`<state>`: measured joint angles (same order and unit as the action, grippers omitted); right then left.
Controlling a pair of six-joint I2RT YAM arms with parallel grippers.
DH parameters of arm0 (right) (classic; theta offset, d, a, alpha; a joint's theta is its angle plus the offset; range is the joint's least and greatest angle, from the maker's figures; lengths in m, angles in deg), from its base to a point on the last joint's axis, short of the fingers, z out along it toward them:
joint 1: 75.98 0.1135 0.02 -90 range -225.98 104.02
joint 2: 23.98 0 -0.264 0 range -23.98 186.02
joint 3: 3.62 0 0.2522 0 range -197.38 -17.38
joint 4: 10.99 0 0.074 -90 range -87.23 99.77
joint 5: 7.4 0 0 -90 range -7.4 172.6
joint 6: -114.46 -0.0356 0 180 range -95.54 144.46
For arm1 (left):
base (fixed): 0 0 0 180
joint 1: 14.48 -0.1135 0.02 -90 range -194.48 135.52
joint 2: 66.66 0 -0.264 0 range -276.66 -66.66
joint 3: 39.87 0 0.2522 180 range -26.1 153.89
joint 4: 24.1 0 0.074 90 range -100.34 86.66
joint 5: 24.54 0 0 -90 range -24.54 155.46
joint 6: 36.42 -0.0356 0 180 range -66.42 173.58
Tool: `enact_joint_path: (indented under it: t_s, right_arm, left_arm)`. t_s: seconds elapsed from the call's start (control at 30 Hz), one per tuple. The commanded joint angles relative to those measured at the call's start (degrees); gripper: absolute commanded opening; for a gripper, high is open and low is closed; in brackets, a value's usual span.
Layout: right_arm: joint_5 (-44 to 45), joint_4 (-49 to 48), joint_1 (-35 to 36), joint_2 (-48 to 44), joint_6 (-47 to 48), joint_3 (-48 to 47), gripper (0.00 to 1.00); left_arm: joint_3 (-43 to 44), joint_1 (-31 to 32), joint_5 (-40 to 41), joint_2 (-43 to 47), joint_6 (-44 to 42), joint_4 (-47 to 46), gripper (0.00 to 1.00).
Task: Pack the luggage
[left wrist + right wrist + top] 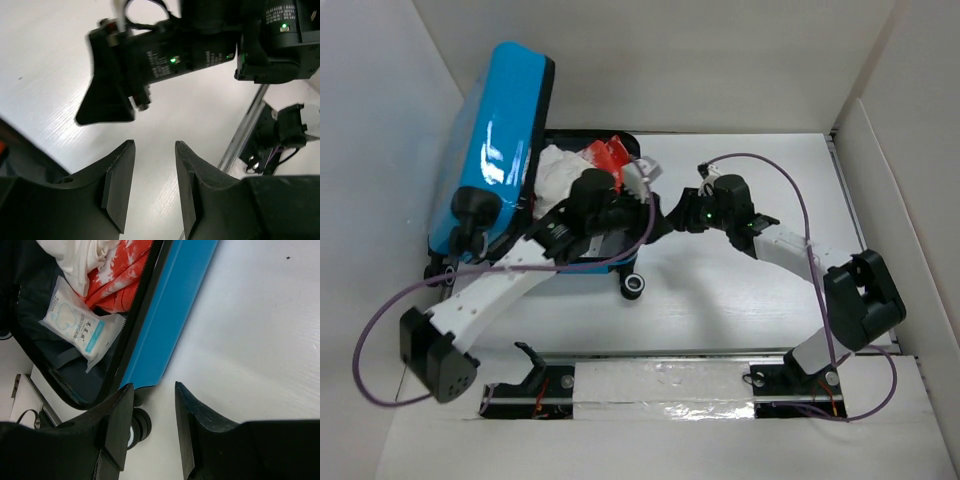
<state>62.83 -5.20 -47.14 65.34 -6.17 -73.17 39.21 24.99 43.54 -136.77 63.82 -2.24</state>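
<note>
My left arm (490,290) stretches from its base up and across the open luggage (500,130), wrist near the case's right rim. The left gripper (154,145) stands parted, with only bare table (50,75) between the fingers. My right arm (800,255) elbows far out to the right, then reaches back leftward. The right gripper (154,387) is parted too and holds nothing (it hangs just beside the blue wall and a black wheel (140,426)). The luggage sits at the table's left, lid propped up. Inside are a white cloth (75,255), a red cloth (120,280) and a white packet (80,327).
</note>
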Motion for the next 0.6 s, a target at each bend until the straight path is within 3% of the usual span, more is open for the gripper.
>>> enact_joint_path:
  t_s: [0.0, 0.1, 0.23, 0.4, 0.5, 0.57]
  right_arm:
    - [1.8, 0.3, -0.4, -6.4, 0.4, -0.5, 0.44]
    - [2.4, 2.7, -1.8, -10.8, 2.1, 1.6, 0.45]
    - [6.1, 7.9, -3.9, -19.1, 4.4, 4.6, 0.44]
    - [7.2, 8.9, -5.4, -24.8, 4.8, 7.8, 0.20]
    - [6.6, 10.0, -5.4, -25.4, 5.6, 8.0, 0.07]
    - [6.0, 9.9, -4.9, -25.2, 5.8, 8.0, 0.06]
  left_arm:
    - [11.4, 2.7, 2.3, -6.9, -7.8, 6.4, 0.35]
    - [14.1, -0.3, 5.5, -9.8, -10.0, 6.9, 0.35]
    - [19.7, -9.5, -4.3, -14.3, -8.1, 3.2, 0.35]
    - [45.0, -10.7, -3.5, -23.7, -4.6, 9.1, 0.34]
    - [49.9, -16.0, 0.5, -23.2, 4.5, 7.2, 0.34]
    - [48.3, -20.5, 4.2, -21.3, 7.8, 6.5, 0.35]
